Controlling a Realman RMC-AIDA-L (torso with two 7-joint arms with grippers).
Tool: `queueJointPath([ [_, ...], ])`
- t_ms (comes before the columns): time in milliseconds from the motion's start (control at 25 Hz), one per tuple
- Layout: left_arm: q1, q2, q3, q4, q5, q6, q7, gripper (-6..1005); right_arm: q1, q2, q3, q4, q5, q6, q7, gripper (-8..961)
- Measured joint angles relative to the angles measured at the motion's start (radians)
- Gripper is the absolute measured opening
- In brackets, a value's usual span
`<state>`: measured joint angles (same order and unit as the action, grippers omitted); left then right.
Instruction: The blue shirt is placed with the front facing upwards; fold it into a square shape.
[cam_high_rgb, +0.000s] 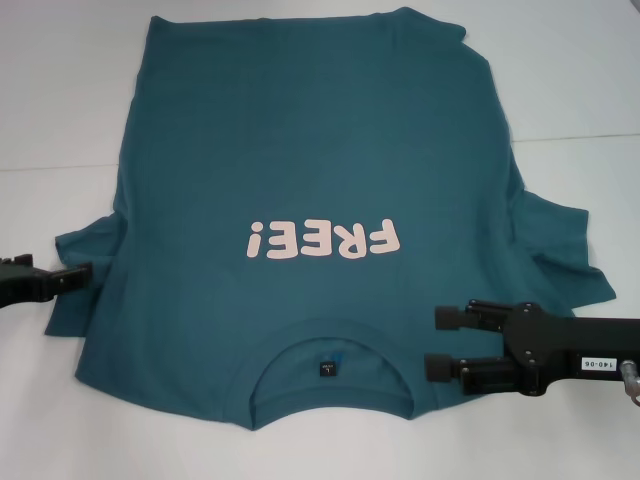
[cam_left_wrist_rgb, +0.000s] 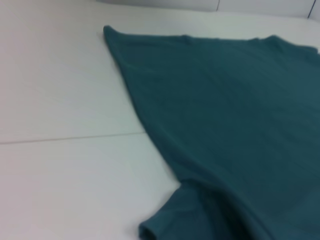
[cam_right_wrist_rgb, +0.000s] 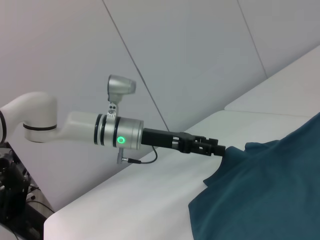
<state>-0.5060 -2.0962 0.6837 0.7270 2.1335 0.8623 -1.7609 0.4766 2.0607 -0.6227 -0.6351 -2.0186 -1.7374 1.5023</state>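
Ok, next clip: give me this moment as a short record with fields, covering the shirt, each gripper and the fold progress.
shirt: the blue shirt lies flat on the white table, FREE! print up, collar nearest the robot
left gripper: left gripper at the left sleeve; the right wrist view shows it open at the sleeve cloth
right gripper: right gripper open over the shoulder beside the collar
fold progress: no fold visible yet

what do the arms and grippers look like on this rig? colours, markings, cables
Both grippers are matte black. The right gripper has two chunky parallel fingers and a white label reading 140-06, with a metal fitting behind it. The left gripper ends a slim black body on a white and silver arm with black bands, a glowing green ring light, a silver camera pod and a thin dark cable.
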Motion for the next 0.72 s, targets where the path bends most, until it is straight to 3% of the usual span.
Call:
queueJointPath([
  [320, -0.012, -0.005, 0.004, -0.028, 0.017, -0.037, 0.012, 950, -0.002, 0.0, 0.0, 0.0, 0.001, 0.0, 0.001, 943],
  [720, -0.018, -0.013, 0.073, -0.025, 0.018, -0.037, 0.02, 949, -0.003, -0.001, 0.001, 0.0, 0.002, 0.001, 0.0, 943],
])
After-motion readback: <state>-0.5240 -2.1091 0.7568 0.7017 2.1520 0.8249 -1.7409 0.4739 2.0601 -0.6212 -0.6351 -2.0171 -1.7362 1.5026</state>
